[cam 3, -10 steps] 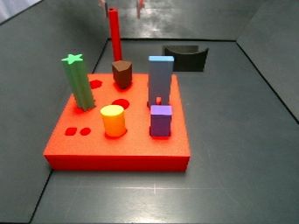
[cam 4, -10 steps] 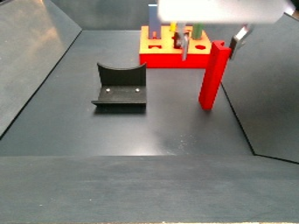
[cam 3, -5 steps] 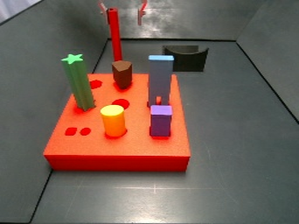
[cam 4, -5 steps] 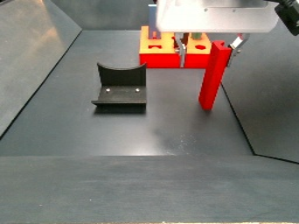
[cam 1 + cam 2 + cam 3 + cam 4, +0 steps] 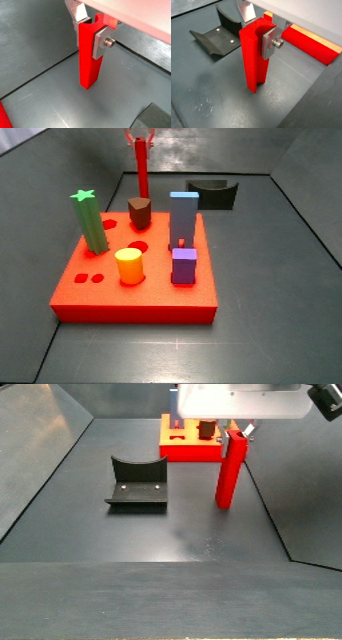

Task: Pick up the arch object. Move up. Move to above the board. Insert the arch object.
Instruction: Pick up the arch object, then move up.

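Note:
The arch object [image 5: 140,173] is a long thin bright red bar, standing upright behind the board. It also shows in a side view [image 5: 229,472] and in both wrist views [image 5: 89,62] [image 5: 254,62]. My gripper [image 5: 90,32] [image 5: 256,35] is shut on its upper end, one silver finger [image 5: 100,42] flat on each side. The gripper hangs over the bar in both side views [image 5: 140,140] [image 5: 234,429]. The bar's lower end is at the floor or just above it; I cannot tell which. The board [image 5: 134,296] is a flat red slab, also showing further off [image 5: 187,452] [image 5: 311,45].
On the board stand a green star post [image 5: 90,223], a brown peg [image 5: 139,213], a blue pillar [image 5: 183,218], a yellow cylinder [image 5: 130,265] and a purple block [image 5: 185,266]. The dark fixture [image 5: 214,193] [image 5: 136,482] [image 5: 214,37] stands on the floor beside the bar.
The fingers, open on either side of the bar before, have closed on it. The bar has shifted slightly sideways with the gripper.

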Tool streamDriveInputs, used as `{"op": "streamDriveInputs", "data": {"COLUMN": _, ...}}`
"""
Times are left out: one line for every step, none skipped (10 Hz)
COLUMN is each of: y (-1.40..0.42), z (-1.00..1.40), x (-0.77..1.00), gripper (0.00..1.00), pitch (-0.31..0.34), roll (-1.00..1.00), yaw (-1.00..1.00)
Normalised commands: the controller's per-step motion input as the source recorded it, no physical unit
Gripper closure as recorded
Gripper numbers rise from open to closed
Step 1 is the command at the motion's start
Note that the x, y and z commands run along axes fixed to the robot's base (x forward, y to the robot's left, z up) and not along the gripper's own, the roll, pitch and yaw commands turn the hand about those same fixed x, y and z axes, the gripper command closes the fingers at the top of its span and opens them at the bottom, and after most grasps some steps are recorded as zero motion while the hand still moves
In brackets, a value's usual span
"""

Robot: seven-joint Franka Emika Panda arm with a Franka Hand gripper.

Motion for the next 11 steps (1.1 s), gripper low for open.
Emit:
{"op": "streamDriveInputs", "data": {"y": 0.00, "z": 0.00, "x": 0.00, "gripper": 1.00, "pitch": 0.000, "roll": 0.00, "yaw": 0.00}}
{"op": "streamDriveInputs", "data": {"y": 0.00, "z": 0.00, "x": 0.00, "gripper": 1.00, "pitch": 0.000, "roll": 0.00, "yaw": 0.00}}
{"op": "streamDriveInputs", "data": {"y": 0.00, "z": 0.00, "x": 0.00, "gripper": 1.00, "pitch": 0.000, "roll": 0.00, "yaw": 0.00}}
{"op": "streamDriveInputs", "data": {"y": 0.00, "z": 0.00, "x": 0.00, "gripper": 1.00, "pitch": 0.000, "roll": 0.00, "yaw": 0.00}}
{"op": "streamDriveInputs", "data": {"y": 0.00, "z": 0.00, "x": 0.00, "gripper": 1.00, "pitch": 0.000, "roll": 0.00, "yaw": 0.00}}
{"op": "streamDriveInputs", "data": {"y": 0.00, "z": 0.00, "x": 0.00, "gripper": 1.00, "pitch": 0.000, "roll": 0.00, "yaw": 0.00}}
{"op": "streamDriveInputs", "data": {"y": 0.00, "z": 0.00, "x": 0.00, "gripper": 1.00, "pitch": 0.000, "roll": 0.00, "yaw": 0.00}}
{"op": "streamDriveInputs", "data": {"y": 0.00, "z": 0.00, "x": 0.00, "gripper": 1.00, "pitch": 0.000, "roll": 0.00, "yaw": 0.00}}
{"op": "streamDriveInputs", "data": {"y": 0.00, "z": 0.83, "x": 0.00, "gripper": 1.00, "pitch": 0.000, "roll": 0.00, "yaw": 0.00}}
{"op": "streamDriveInputs", "data": {"y": -0.01, "z": 0.79, "x": -0.07, "gripper": 1.00, "pitch": 0.043, "roll": -0.01, "yaw": -0.02}}
{"op": "streamDriveInputs", "data": {"y": -0.01, "z": 0.68, "x": -0.07, "gripper": 1.00, "pitch": 0.051, "roll": -0.01, "yaw": -0.02}}
